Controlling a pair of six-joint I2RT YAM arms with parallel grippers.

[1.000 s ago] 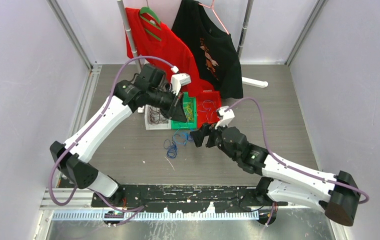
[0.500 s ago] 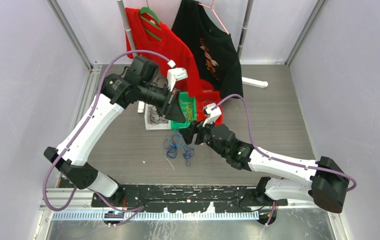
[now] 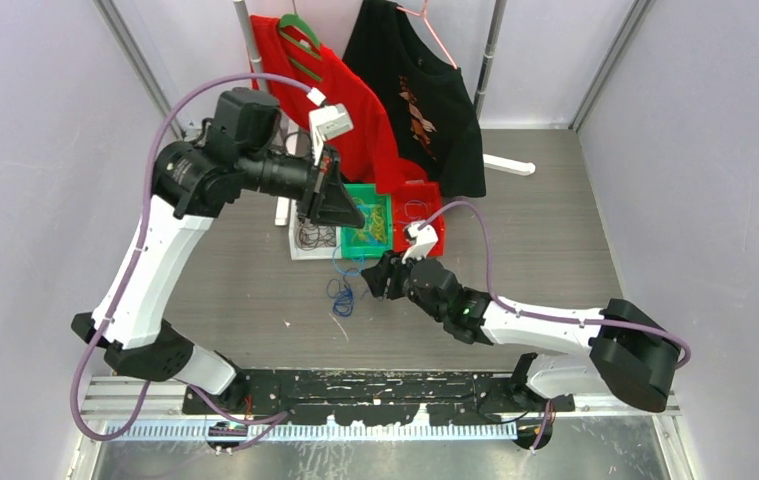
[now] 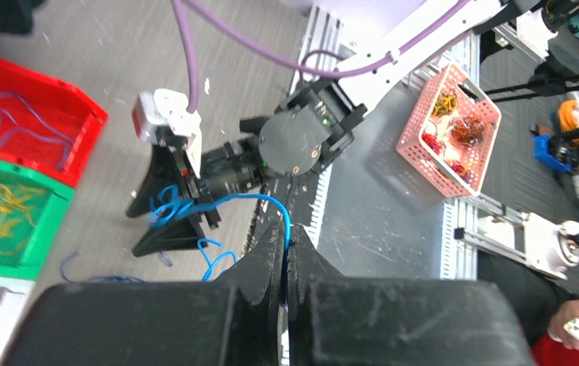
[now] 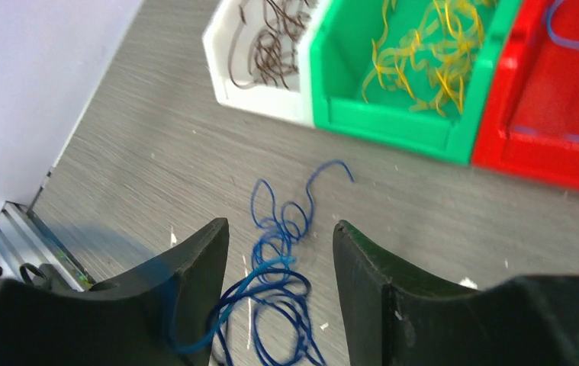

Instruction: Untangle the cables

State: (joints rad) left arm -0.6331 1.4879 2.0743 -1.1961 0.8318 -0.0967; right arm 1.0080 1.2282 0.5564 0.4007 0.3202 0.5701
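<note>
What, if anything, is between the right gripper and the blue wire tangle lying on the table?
Some hanging blue strands. The right gripper hangs open above and to the side of the tangle of thin blue wire strands on the grey table, with the hanging strands at its fingers. The left gripper, shut, pinches a separate light blue strand.

Three bins are sitting out: white bin (image 3: 305, 241), green bin (image 3: 371, 224), red bin (image 3: 433, 213). Two shirts are hanging: red shirt (image 3: 327, 92), black shirt (image 3: 427, 100). One clump of blue cables (image 3: 343, 294) is sitting near the bins. One pink basket (image 4: 448, 122) is showing.
</note>
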